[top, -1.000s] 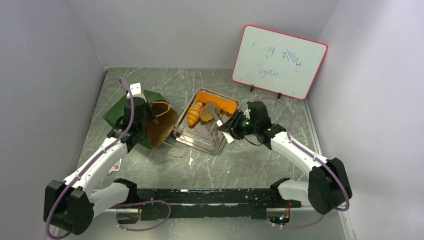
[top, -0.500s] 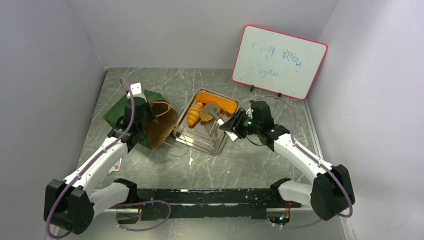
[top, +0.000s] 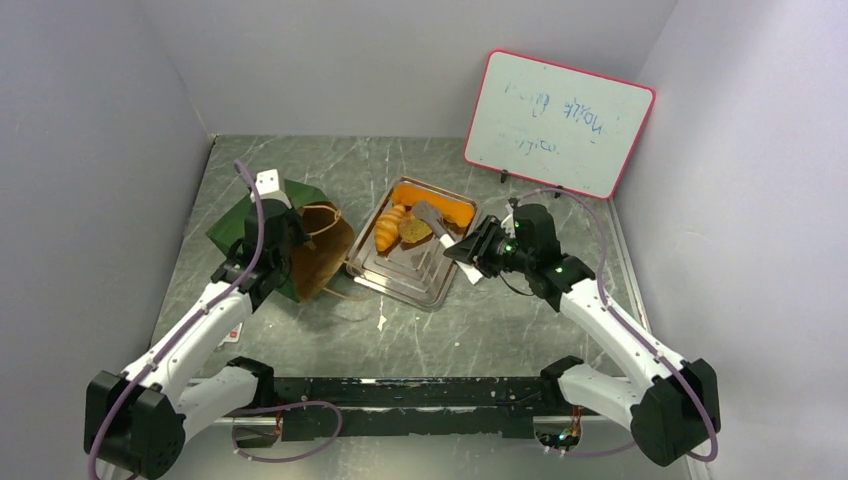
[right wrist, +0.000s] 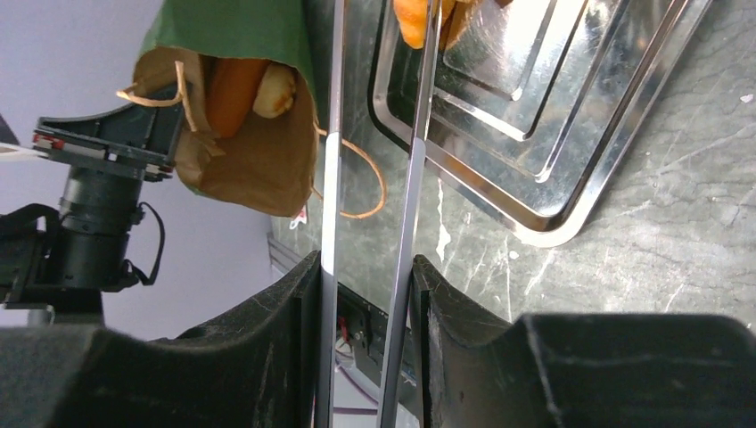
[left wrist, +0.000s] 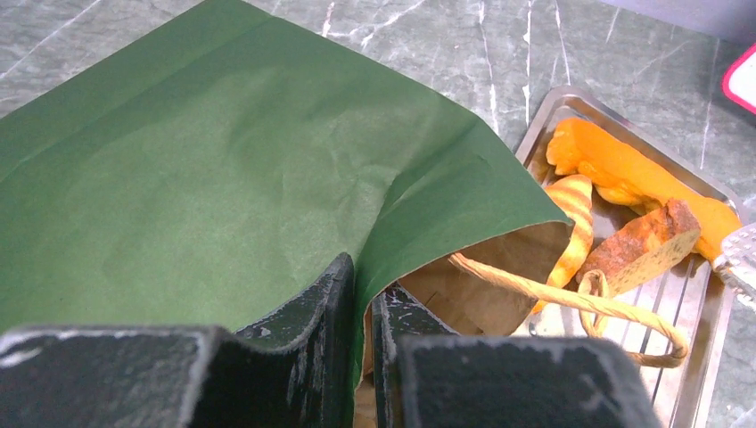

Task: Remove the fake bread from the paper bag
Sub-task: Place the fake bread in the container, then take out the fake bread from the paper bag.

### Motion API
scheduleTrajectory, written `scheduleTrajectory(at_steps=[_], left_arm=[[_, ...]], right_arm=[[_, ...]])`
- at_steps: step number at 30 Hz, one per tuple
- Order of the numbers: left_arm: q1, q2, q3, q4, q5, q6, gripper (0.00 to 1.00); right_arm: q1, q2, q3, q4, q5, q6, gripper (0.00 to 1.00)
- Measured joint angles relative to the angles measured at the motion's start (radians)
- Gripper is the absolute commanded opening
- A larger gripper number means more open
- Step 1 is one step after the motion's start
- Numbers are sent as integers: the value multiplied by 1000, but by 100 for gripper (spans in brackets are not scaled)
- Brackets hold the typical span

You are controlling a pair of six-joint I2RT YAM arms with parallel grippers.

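Left gripper [left wrist: 361,299]: closed tight, pinching the green upper wall of the bag [top: 232,228] at its mouth.
Right gripper [right wrist: 365,276]: part open, fingers clamped on the two blades of the tongs [right wrist: 331,178], which it holds apart from each other.
Bag: lies on its side at the left of the table [top: 480,330]. The brown-lined mouth faces right, just beside the tray [top: 415,282].
Handles: one twisted handle [left wrist: 553,294] droops across the mouth toward the tray's left rim.
Bread in bag: the right wrist view shows an orange piece [right wrist: 234,94] and a pale piece [right wrist: 275,89] side by side, deep inside the mouth.
Bread in tray: a croissant [top: 390,228], a slice [top: 412,232] and an orange loaf [top: 437,198] lie at the far end.
Tongs: they reach from the right gripper leftward over the tray. The tips are at the slice and loaf; whether they touch cannot be told.
Whiteboard [top: 560,120]: stands at the far right, well apart from the tray.
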Motion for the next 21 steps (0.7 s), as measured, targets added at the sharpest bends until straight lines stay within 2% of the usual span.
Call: scheduleTrajectory(at_steps=[6, 14, 21], left_arm=[[0, -114, -85, 3, 0, 0, 7], [0, -173, -144, 17, 3, 0, 7], [0, -172, -143, 18, 10, 0, 7]], right_arm=[[39, -62, 0, -12, 5, -2, 34], [316, -69, 6, -11, 66, 6, 33], [448, -50, 6, 19, 113, 30, 32]])
